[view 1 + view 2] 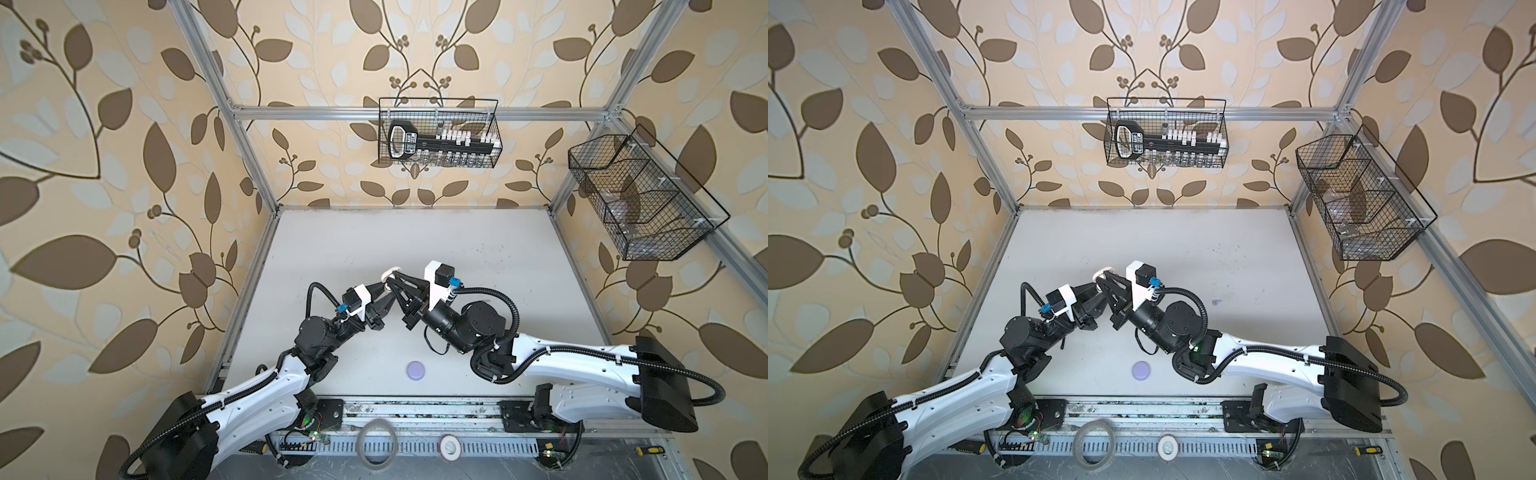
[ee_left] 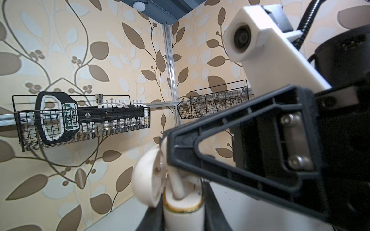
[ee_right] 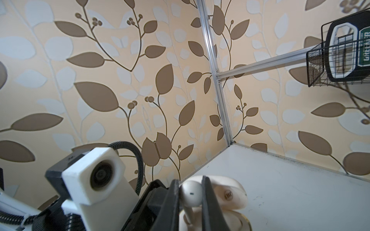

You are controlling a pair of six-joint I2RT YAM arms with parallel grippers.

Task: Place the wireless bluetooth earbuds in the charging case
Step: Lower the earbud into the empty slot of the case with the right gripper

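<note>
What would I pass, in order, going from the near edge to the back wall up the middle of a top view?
Grey ring → lavender case → cream case, held up off the table → wire basket on the back wall, holding a socket set.

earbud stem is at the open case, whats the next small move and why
Probably ease the right gripper down a little along the stem to seat the earbud. Its stem tip sits in the mouth of the open charging case, which the left gripper holds, while the head is above the rim, pinched between the right fingers.
</note>
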